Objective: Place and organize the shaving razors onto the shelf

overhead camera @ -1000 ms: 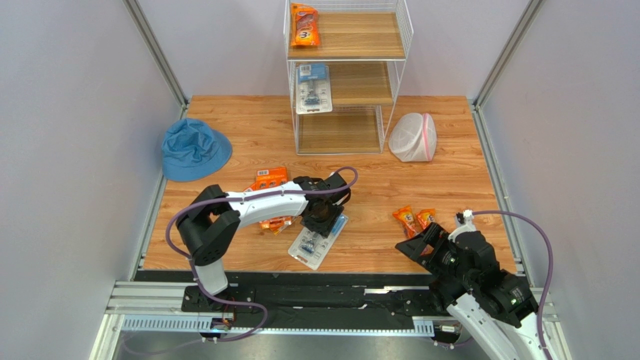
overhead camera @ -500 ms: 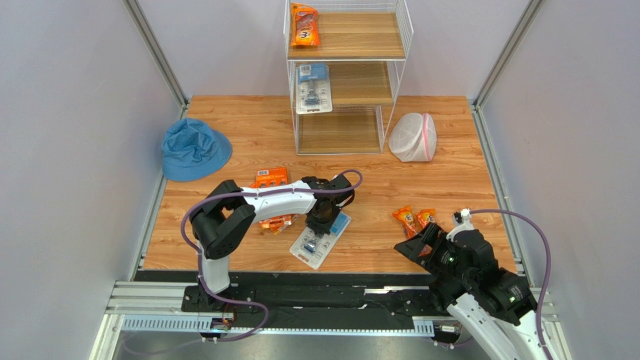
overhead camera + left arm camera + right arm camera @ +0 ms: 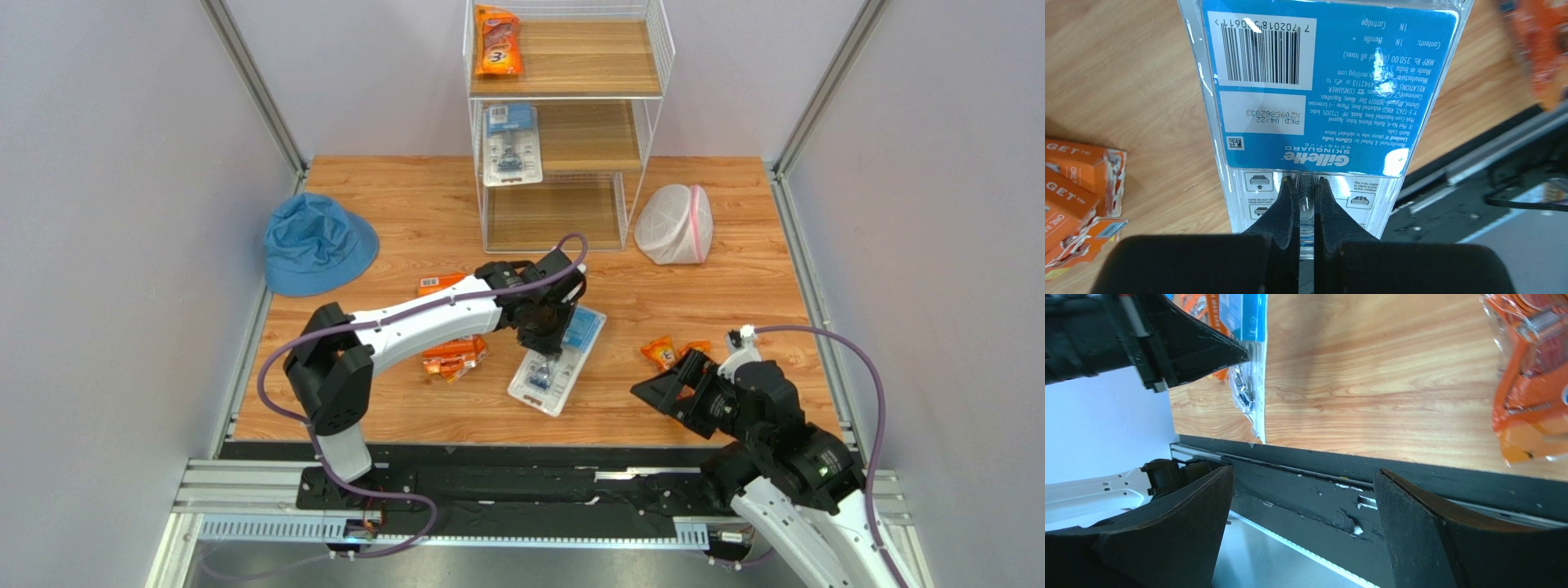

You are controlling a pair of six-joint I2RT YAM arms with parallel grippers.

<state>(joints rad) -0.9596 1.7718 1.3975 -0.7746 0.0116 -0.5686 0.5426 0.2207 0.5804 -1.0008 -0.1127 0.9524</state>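
My left gripper [image 3: 548, 336] is shut on a blue and white blister-card razor [image 3: 561, 363], tilted just above the table's middle. In the left wrist view its fingertips [image 3: 1290, 195] pinch the clear bulge at the bottom of the card [image 3: 1324, 79], whose barcoded back faces the camera. Flat orange razor packs [image 3: 449, 357] lie left of it, and two orange bags [image 3: 672, 355] to its right. My right gripper [image 3: 670, 390] hovers open beside those bags, nothing between its fingers [image 3: 1438, 533]. The shelf [image 3: 589, 55] holds an orange pack [image 3: 498, 43] on top and a blister card [image 3: 510, 145] on the middle board.
A blue bucket hat [image 3: 317, 243] lies at the left of the table. A white mesh bag with pink trim [image 3: 675, 224] sits right of the shelf foot. The black rail [image 3: 1389, 478] runs along the near table edge.
The left gripper closed on the blister card, then carried it right and away from the near edge. The right gripper edged slightly left, still open.
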